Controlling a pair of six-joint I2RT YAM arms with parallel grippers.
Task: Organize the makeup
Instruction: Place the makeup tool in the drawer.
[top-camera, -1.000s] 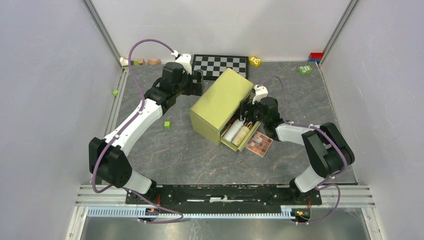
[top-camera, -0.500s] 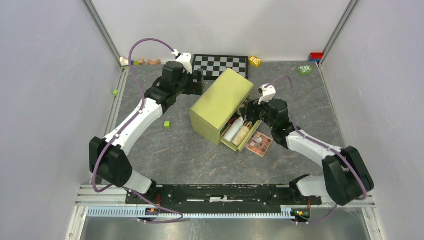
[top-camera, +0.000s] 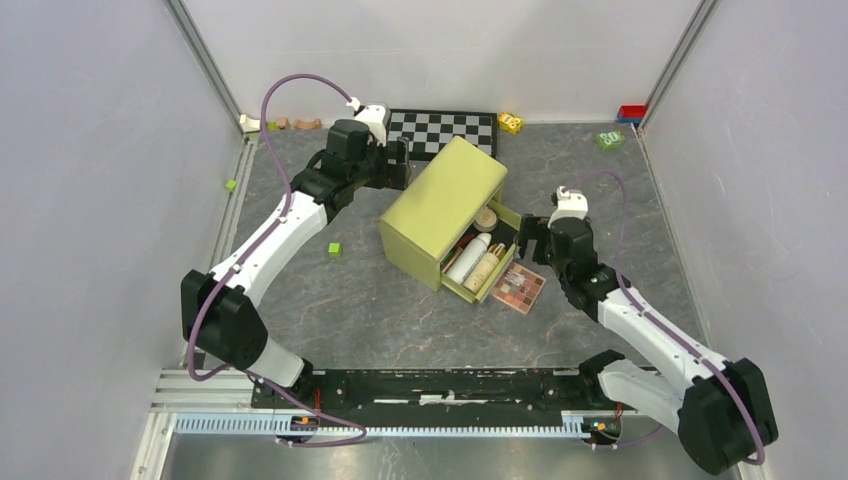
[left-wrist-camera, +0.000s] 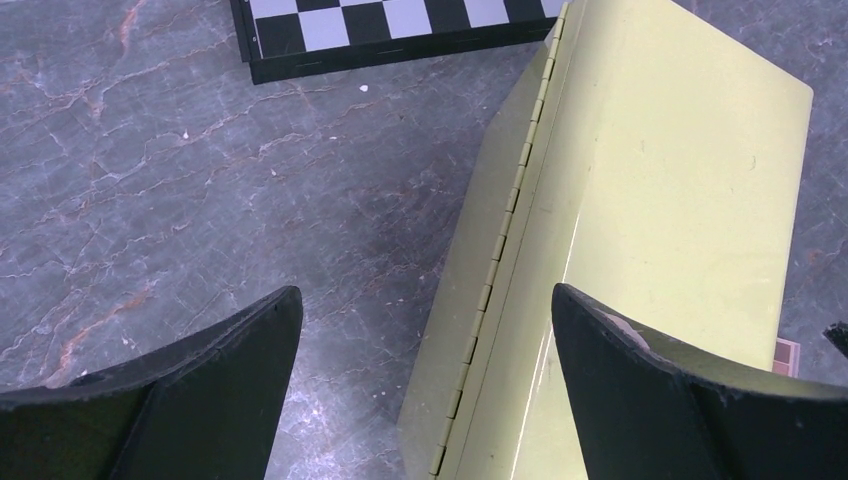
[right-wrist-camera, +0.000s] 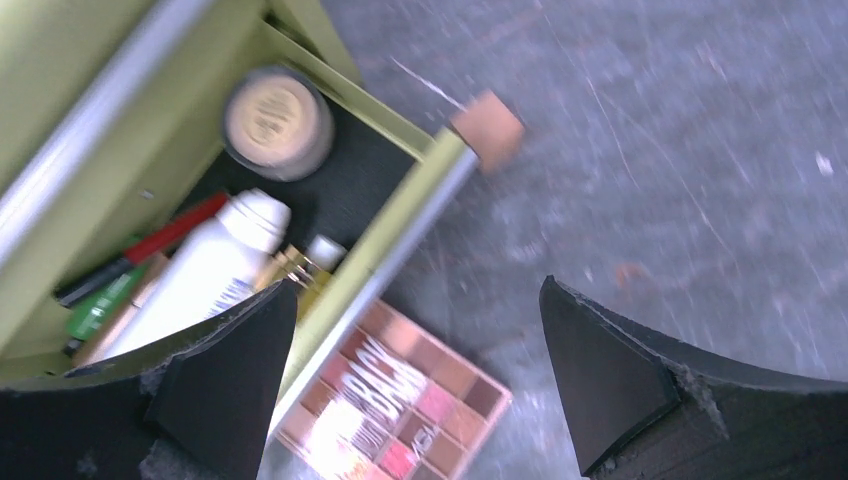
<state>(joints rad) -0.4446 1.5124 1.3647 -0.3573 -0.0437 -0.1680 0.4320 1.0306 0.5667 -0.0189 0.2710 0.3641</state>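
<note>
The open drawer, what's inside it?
A round compact, white bottle, gold-capped bottle, red pencil and green tube show; the rest of the drawer is hidden under the box.

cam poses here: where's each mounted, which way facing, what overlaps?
Top external: above and behind the bases, looking down on the table; left arm and right arm whole.
Left wrist: on the left arm, looking down past the open left gripper at the green box and chequered board.
Right wrist: on the right arm, looking down past the open right gripper into the drawer: round compact, white bottle; palette beside.
Shared: all see the box; top and right wrist, the palette.
</note>
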